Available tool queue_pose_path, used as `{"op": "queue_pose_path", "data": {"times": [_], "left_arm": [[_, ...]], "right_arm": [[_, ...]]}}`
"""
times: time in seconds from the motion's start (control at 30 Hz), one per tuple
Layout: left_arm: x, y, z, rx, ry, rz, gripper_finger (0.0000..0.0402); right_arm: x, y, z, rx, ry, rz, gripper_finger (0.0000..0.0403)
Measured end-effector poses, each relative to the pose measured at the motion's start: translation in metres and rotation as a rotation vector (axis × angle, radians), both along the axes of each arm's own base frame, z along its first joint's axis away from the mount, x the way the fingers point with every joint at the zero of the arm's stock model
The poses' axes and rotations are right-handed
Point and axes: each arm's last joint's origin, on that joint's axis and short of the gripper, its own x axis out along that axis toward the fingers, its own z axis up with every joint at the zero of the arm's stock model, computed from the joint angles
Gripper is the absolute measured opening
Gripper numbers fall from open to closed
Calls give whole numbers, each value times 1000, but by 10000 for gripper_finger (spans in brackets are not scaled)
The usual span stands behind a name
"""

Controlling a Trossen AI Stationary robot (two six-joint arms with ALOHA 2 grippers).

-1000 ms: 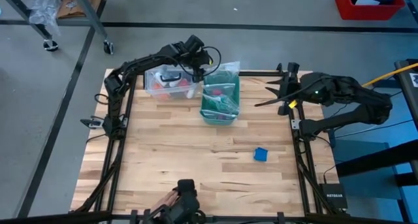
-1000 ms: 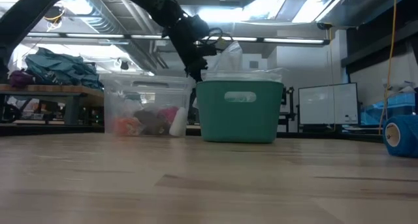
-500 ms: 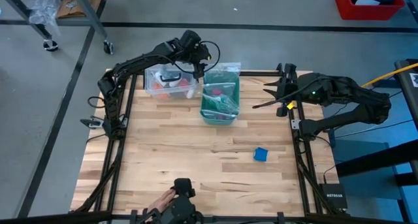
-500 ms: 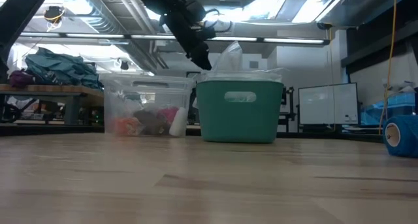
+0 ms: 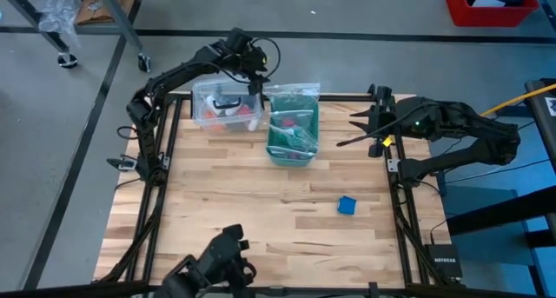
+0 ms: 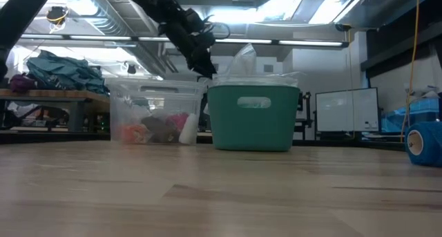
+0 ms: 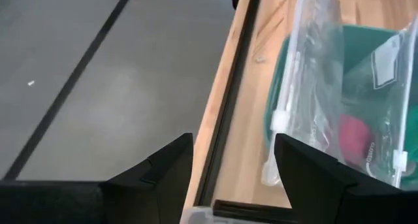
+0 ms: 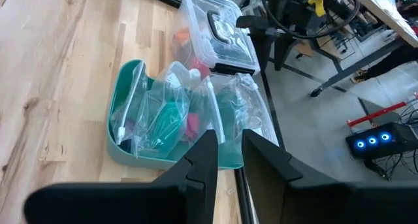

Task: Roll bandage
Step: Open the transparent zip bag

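Note:
The bandage point(image 5: 347, 205) is a small bright blue roll resting on the wooden table right of centre, also seen at the right edge of the low view point(image 6: 423, 143). No gripper touches it. My left gripper point(image 5: 257, 79) hangs open in the air at the table's far edge, over the gap between a clear box and a teal basket, with nothing between its fingers point(image 7: 233, 145). My right gripper point(image 5: 354, 129) hovers high at the table's right side, its fingers point(image 8: 208, 145) a narrow gap apart and empty.
A teal basket point(image 5: 291, 140) holding clear plastic bags stands at the far middle, and a lidded clear box point(image 5: 226, 109) of small items stands to its left. At the near edge stands a dark arm-like device. Bare wood lies around the roll.
My left gripper has risen and drawn back from over the teal basket toward the table's far left, rolling a little at the wrist while staying open. The dark device at the near edge has shifted left. The bandage roll has not moved.

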Motion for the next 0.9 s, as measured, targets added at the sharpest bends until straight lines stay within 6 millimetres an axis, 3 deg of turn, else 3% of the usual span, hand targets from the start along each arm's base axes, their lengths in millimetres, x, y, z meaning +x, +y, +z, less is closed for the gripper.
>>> {"op": "queue_pose_path", "data": {"times": [0.6, 0.9], "left_arm": [[8, 10, -42, -255, -9, -71, 208], [11, 7, -42, -345, -41, -45, 175]], "right_arm": [[11, 1, -4, 26, 31, 39, 76], [19, 1, -8, 30, 55, 43, 76]]}}
